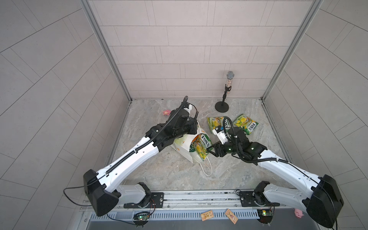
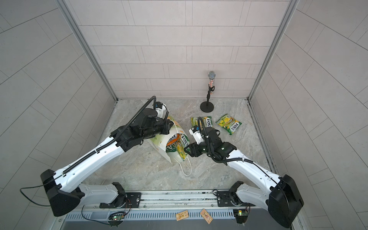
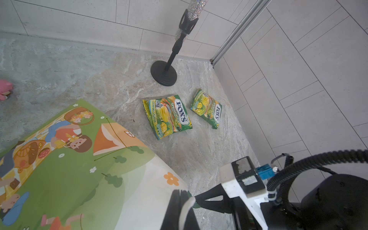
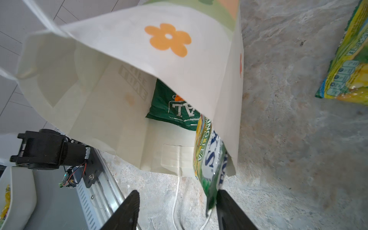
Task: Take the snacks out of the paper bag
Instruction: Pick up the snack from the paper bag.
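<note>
We read "FOX'S" and "SPRING TEA" on the first FOX'S packet (image 3: pixel 167 116) and the second FOX'S packet (image 3: pixel 207 107). Both lie flat on the desk (image 1: pixel 179 175), side by side and clear of the paper bag (image 1: pixel 182 149).

The bag lies on its side with its mouth towards the right arm. An orange flower (image 4: pixel 168 38) is printed near the rim, and "LOVE LIFE" shows faintly and reversed through the paper from inside.

A third FOX'S packet (image 4: pixel 209 159) sticks partly out of the mouth, and its "FOX'S" lettering is legible in both top views. Deeper inside sits the dark green crisp packet (image 4: pixel 173 107), where we can make out only the white letters "EAL".

The right fingers (image 4: pixel 127 211) stand well apart just outside the mouth and grip nothing; 1 of them touches the lower corner of the third packet. The left fingers (image 3: pixel 175 207) are pressed together on the bag's white cord handle and hold it. The upper panel is raised off the desk.
</note>
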Controlling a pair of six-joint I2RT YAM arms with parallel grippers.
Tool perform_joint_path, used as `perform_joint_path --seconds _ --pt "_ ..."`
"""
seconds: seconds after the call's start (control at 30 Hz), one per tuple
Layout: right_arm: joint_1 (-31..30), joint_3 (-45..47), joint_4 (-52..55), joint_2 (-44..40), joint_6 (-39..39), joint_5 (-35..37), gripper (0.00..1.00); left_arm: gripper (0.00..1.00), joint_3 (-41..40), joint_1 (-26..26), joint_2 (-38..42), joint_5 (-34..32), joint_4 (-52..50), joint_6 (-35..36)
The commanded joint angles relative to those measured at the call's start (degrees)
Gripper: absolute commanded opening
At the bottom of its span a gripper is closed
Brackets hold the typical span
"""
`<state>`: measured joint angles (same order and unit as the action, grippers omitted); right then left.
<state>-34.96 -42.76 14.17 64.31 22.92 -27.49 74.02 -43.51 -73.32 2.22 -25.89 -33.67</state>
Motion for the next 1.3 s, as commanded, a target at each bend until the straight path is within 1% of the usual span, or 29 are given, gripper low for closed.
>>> perform_joint_path --seconds 0.0,0.07,0.17,0.2,0.3,0.4,0.47,0.53,0.87,0.93,1.0,1.13,1.27 --pt "-0.72 0.14 -3.54 0.99 0.53 4.60 0.59 0.00 2.53 0.09 0.09 0.06 2.43 -0.28" --pt "-0.72 0.07 -3.22 1.49 0.48 8.72 0.58 0.00 2.61 0.09 0.15 0.36 2.38 -0.27" --pt "-0.72 -0.20 -3.08 2.04 -0.48 11.07 0.56 0.00 2.57 0.09 0.33 0.63 2.34 -0.24" --pt "-0.72 -0.34 -3.10 2.38 -0.67 11.45 0.53 0.00 2.48 0.09 0.30 0.72 2.33 -0.19" --pt "-0.72 -1.30 -3.01 3.96 -0.94 11.80 0.38 0.00 2.44 0.04 0.63 0.43 2.25 -0.09" --pt "-0.72 -2.33 -2.63 4.88 -0.94 11.37 0.21 0.00 2.27 0.11 0.88 -0.26 2.07 0.00" --pt "-0.72 -3.21 -1.53 4.65 -0.94 10.63 0.09 0.00 2.07 0.12 0.99 -1.17 1.92 0.05" --pt "-0.72 -4.16 -0.05 3.78 -1.10 9.79 0.00 0.00 2.08 0.10 0.92 -2.77 1.36 0.13" --pt "-0.73 -10.83 7.62 -4.08 -3.02 1.13 0.00 0.00 5.24 0.26 -1.28 -16.28 -3.68 0.87" --pt "-0.72 -11.84 8.63 -5.91 -3.23 0.62 0.00 0.00 5.26 0.26 -1.30 -18.36 -3.89 0.71" --pt "-0.72 -12.56 9.46 -8.24 -3.14 2.55 0.00 0.00 5.26 0.26 -1.02 -19.66 -3.90 1.10" --pt "0.30 -13.49 10.01 -14.01 -1.77 8.74 0.00 0.00 5.04 0.26 0.14 -21.10 -4.52 2.24" --pt "0.51 -16.30 14.60 -17.27 -1.07 21.01 0.00 0.00 4.13 0.26 1.82 -21.64 -4.42 3.13"
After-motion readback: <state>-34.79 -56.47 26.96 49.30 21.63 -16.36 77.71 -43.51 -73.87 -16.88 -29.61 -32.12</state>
